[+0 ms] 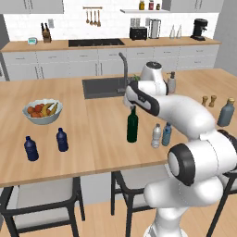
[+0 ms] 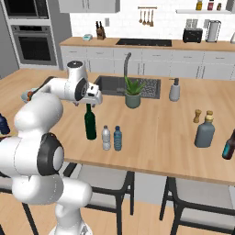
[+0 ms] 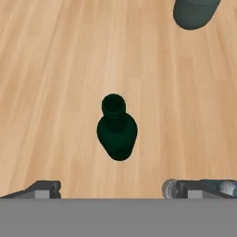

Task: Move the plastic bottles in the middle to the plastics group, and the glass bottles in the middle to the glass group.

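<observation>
The end effector [image 3: 111, 189] hangs with its fingers wide apart and empty directly above the green bottle [image 1: 133, 125], which stands upright on the worktop [image 1: 92, 139], with two small bottles at its 3 o'clock.

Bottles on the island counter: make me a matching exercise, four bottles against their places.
Things:
1. green bottle
2. teal bottle
3. navy bottles
4. grey-blue bottle

Places:
A. far right of the counter, near the salt and pepper shakers
B. directly below the open gripper
C. left end, in front of the fruit bowl
D. beside the clear bottle

Pairs: 1-B, 2-D, 3-C, 4-A
</observation>
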Available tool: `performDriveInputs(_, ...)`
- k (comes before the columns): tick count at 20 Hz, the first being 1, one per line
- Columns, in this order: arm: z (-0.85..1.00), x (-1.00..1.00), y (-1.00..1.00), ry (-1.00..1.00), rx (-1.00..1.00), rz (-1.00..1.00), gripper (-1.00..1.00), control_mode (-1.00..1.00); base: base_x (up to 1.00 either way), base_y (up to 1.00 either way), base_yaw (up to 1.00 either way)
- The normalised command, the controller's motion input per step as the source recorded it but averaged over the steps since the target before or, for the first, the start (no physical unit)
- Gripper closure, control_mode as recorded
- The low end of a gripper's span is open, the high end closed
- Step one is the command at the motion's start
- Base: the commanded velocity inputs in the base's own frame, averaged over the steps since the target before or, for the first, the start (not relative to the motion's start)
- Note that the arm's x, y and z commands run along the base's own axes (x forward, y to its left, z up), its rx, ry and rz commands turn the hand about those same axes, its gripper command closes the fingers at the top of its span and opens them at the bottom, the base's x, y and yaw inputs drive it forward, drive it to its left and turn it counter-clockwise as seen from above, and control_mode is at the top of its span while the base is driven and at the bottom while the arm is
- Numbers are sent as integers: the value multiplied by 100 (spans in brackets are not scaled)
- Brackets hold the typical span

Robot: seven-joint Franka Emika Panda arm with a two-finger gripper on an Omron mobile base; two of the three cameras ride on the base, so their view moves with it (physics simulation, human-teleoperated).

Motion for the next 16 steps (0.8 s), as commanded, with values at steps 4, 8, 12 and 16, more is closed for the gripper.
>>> performDriveInputs(4,-28,31,5,0,0,6,-100,-100,0,0,0)
performDriveInputs(8,-27,29,12,0,0,6,-100,-100,0,0,0)
performDriveInputs(12,-16,37,3,0,0,4,-100,-100,0,0,0)
performDriveInputs(16,-8,13,0,0,0,3,-100,-100,0,0,0)
